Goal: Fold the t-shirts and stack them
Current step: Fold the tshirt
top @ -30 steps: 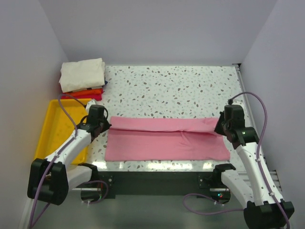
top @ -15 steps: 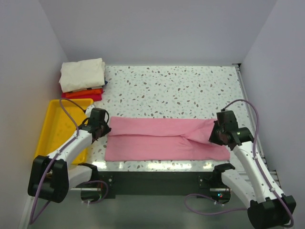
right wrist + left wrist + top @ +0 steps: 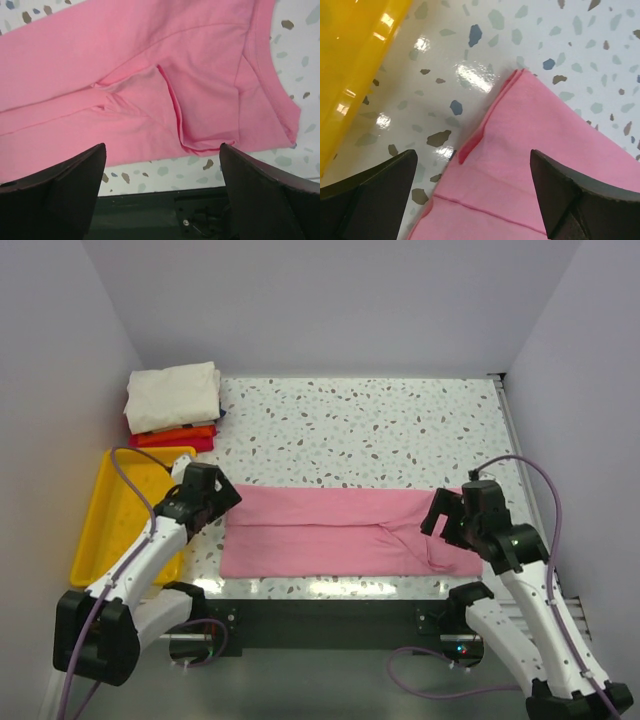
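Observation:
A light pink t-shirt (image 3: pixel 340 530) lies folded lengthwise as a long band near the table's front edge. My left gripper (image 3: pixel 218 502) hovers over its left end (image 3: pixel 535 140), open with nothing between the fingers (image 3: pixel 380 185). My right gripper (image 3: pixel 440 525) is over the shirt's right end, also open and empty. The right wrist view shows the collar end (image 3: pixel 260 75) and a loose fold (image 3: pixel 175 110) lying flat below my right gripper (image 3: pixel 162 150). More t-shirts sit folded in a stack at the back left corner: cream-white (image 3: pixel 172 395) on top, orange (image 3: pixel 180 433) and red (image 3: pixel 192 444) beneath.
A yellow plastic tray (image 3: pixel 110 520) sits at the left edge, just beside the left arm, and its wall (image 3: pixel 350 60) shows in the left wrist view. White walls enclose the speckled table (image 3: pixel 400 430). The dark front rail (image 3: pixel 150 210) runs just below the shirt.
Both grippers went from shut on the pink shirt's ends to open and let go. The upper fold now lies flat. The right gripper moved forward and left.

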Controlling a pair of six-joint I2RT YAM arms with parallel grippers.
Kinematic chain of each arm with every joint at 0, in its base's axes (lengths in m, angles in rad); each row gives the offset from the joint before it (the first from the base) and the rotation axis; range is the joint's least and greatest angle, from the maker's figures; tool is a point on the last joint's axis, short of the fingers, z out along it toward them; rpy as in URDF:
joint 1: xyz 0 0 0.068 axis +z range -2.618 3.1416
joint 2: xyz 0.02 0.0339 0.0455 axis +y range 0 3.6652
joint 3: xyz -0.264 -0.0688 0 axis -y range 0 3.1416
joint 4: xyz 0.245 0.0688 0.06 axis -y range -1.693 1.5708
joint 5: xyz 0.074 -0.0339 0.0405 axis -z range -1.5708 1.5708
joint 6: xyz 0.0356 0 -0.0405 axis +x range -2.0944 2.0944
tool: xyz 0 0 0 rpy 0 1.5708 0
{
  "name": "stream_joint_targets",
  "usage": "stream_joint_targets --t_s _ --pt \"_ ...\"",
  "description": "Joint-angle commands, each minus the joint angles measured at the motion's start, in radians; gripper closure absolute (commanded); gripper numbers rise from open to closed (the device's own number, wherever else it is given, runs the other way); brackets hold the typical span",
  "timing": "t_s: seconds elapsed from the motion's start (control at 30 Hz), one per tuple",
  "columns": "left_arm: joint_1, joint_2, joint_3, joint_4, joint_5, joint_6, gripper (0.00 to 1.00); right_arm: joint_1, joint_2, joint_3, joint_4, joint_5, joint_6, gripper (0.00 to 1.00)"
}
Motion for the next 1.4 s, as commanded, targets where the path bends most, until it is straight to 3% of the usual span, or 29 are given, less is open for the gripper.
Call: stream_joint_targets --t_s 0.0,0.23,0.47,0.7,0.8,0.83,0.97,1.13,1.37 --pt "-0.032 -0.010 0.060 0.032 0.047 0.018 0.00 0.003 0.040 0.006 0.128 -0.051 -0.034 0.01" --pt "-0.212 0.158 0.094 0.171 0.113 0.045 0.00 0.002 0.336 -0.014 0.366 -0.166 -0.146 0.01" --pt "-0.213 0.272 0.085 0.216 0.131 0.059 0.00 0.002 0.580 -0.038 0.523 -0.214 -0.185 0.02" --pt "-0.213 0.288 0.056 0.210 0.098 0.061 0.00 0.002 0.634 -0.077 0.544 -0.214 -0.206 0.02" --pt "-0.213 0.288 0.047 0.213 0.096 0.056 0.00 0.002 0.632 -0.089 0.547 -0.215 -0.209 0.13" --pt "-0.213 0.288 0.045 0.211 0.098 0.056 0.00 0.002 0.626 -0.090 0.543 -0.212 -0.206 0.28" --pt "-0.213 0.289 0.047 0.208 0.095 0.054 0.00 0.002 0.600 -0.100 0.523 -0.182 -0.195 0.58" --pt "-0.213 0.288 0.053 0.200 0.088 0.053 0.00 0.002 0.582 -0.100 0.478 -0.142 -0.183 0.79" --pt "-0.213 0.289 0.056 0.193 0.081 0.054 0.00 0.003 0.530 -0.100 0.448 -0.151 -0.180 1.00"
